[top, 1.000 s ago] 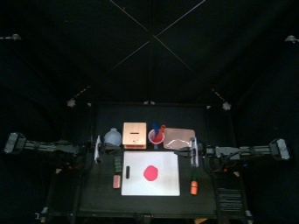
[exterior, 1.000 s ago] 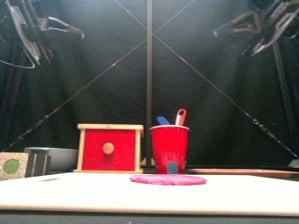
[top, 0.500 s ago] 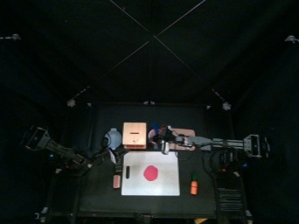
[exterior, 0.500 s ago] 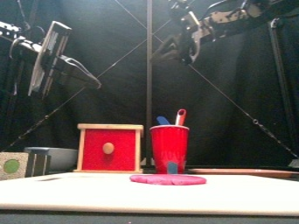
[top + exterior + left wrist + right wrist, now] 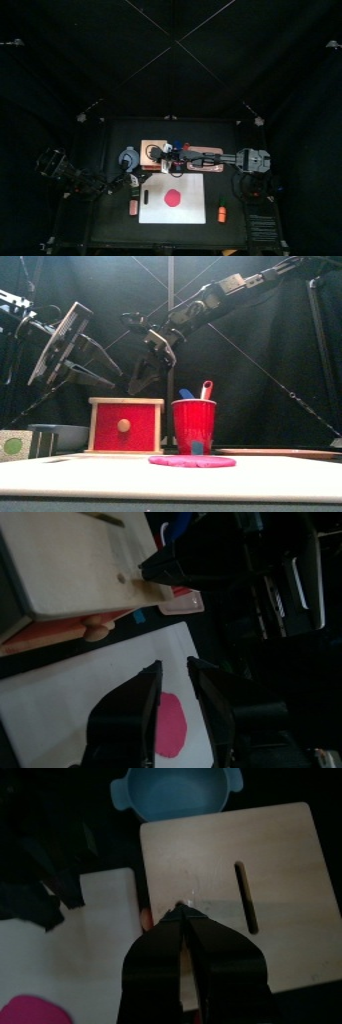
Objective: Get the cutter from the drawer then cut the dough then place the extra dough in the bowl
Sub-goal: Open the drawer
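Left pincer (image 5: 174,664), empty with jaws slightly apart, hung near the drawer knob (image 5: 96,630) ahead; it needed to straddle that squarely and pull straight. The cutter was unseen, presumably inside. Right pincer (image 5: 187,911), closed on nothing, hovered over the wooden box (image 5: 281,898), well placed to brace it.

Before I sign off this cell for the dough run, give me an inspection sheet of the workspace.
Surface: black table; white board at front centre.
Job's things: dough on board; box behind it, drawer shut; bowl left of box; cutter not seen.
Clutter: red cup with knives; small toys either side of board.
Grippers: left open, high at the table's left; right shut, high over box.
Cables: loops on the arms.
Surroundings: black curtains; frame posts and crossed bracing wires.
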Available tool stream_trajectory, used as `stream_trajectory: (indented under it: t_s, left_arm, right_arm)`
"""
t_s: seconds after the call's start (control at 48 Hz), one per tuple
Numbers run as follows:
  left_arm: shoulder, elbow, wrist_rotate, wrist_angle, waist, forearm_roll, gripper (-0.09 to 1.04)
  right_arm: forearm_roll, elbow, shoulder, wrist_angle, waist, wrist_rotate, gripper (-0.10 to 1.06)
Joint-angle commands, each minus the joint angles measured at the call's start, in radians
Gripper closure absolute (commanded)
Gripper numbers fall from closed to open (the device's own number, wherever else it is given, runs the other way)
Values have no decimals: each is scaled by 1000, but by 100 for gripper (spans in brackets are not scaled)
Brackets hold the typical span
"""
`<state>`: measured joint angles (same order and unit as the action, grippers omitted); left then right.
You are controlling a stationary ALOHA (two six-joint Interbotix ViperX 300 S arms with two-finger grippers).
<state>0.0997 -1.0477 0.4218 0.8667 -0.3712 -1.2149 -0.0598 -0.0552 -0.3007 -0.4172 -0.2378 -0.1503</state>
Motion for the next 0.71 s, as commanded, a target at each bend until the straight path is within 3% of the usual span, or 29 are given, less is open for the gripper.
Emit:
stream_trajectory:
  t_s: [0.021,0.312,0.562,0.708]
  left_arm:
    - [-38,32,43,8,-2,5,19]
    - [-94,58,92,12,-2,14,17]
    - [-97,55,95,6,0,25,-1]
    - [-121,54,97,5,17,-46,-3]
  right_arm:
    - [-8,31,20,2,-21,-3,94]
    - [-12,23,-15,-12,-25,-3,94]
    - [-8,23,-20,-40,-17,-2,94]
    - [-8,18,-20,-51,-15,0,94]
